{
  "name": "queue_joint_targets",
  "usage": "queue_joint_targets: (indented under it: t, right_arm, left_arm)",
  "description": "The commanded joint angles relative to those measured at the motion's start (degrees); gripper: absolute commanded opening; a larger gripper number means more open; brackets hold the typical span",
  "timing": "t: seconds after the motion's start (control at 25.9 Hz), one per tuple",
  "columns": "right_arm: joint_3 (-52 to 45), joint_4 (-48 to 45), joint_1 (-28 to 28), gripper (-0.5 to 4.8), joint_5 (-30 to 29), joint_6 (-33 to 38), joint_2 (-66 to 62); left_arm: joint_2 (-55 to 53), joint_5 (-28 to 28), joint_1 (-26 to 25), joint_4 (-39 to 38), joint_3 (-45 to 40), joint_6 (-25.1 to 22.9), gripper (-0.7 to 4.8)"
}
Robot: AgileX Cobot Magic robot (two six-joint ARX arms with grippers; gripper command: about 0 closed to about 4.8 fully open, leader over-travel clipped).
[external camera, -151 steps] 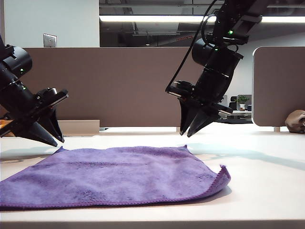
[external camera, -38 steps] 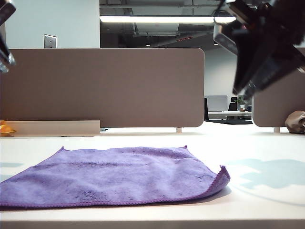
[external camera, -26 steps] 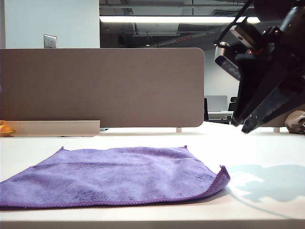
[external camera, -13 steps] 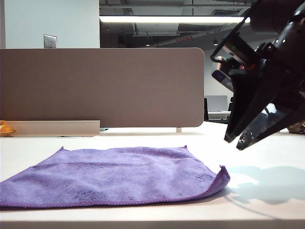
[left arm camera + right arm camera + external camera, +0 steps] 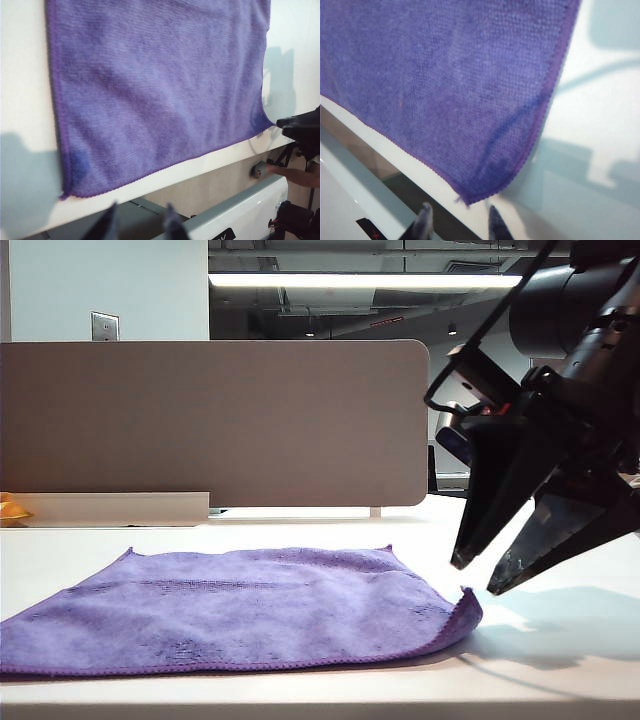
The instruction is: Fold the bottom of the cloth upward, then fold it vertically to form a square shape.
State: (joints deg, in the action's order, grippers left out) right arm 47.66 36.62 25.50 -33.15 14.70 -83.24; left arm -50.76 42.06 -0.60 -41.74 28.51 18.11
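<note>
My purple microfibre towel (image 5: pixel 240 608) lies spread flat on the white table (image 5: pixel 560 660), its near right corner curled up slightly. My right gripper (image 5: pixel 478 578) hangs in the air just off that corner, at about three o'clock from the towel, fingers parted and empty, tips pointing down toward it. My left gripper (image 5: pixel 137 222) is out of the exterior view; its wrist camera shows two blurred fingertips apart, holding nothing, above the towel's near left corner.
</note>
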Motion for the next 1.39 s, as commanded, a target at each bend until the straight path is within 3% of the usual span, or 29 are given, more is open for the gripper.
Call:
queue_joint_targets:
  t: [0.04,1.39]
  right_arm:
    - [0.11,-1.36,0.07,1.49,-0.44,0.81,-0.17]
    - [0.09,-1.31,0.07,1.49,-0.42,0.83,-2.21]
  left_arm:
    - [0.11,0.37,-0.04,0.5,0.2,0.63,1.3]
    - [-14.64,-4.42,0.11,2.05,0.2,0.76,1.29]
